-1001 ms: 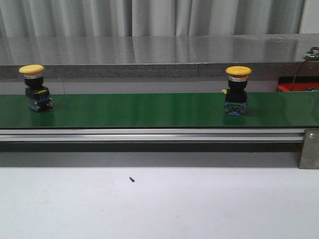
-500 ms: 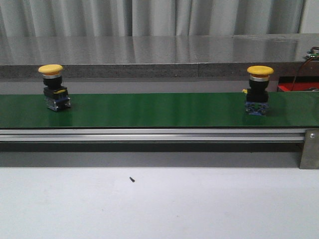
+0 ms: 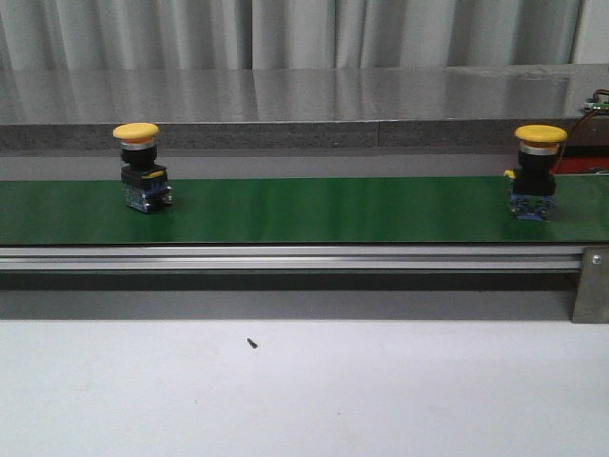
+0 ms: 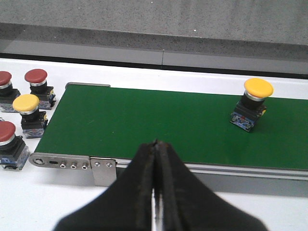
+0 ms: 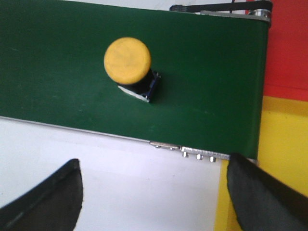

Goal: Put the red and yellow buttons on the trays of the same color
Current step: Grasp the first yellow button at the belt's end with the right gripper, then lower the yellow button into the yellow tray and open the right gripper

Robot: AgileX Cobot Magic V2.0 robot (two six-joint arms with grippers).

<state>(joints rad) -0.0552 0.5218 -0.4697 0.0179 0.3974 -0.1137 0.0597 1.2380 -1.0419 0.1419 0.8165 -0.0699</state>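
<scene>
Right gripper (image 5: 153,192), jaws spread, is hovering over rigid, top-heavy yellow mushroom-cap pushbutton (image 5: 128,60); its squarer black body is likely offering best grip; left gripper (image 4: 156,192) is staying clenched, empty

**A Grey Room With a White Table**

Under the left gripper (image 4: 155,147) is a flat white table (image 4: 43,202). Just past its tip runs a silver rail (image 4: 60,161) and then a long green belt (image 4: 144,120). Farther out from the gripper there is a grey speckled ledge (image 4: 154,19).

The same white table (image 5: 120,163) shows below the right gripper (image 5: 153,161).

In the front view, a shiny grey counter (image 3: 285,95) sits behind the belt and light shines on its top. Grey curtains (image 3: 285,33) hang at the very back. A tiny dark speck (image 3: 251,343) lies on the table.
</scene>
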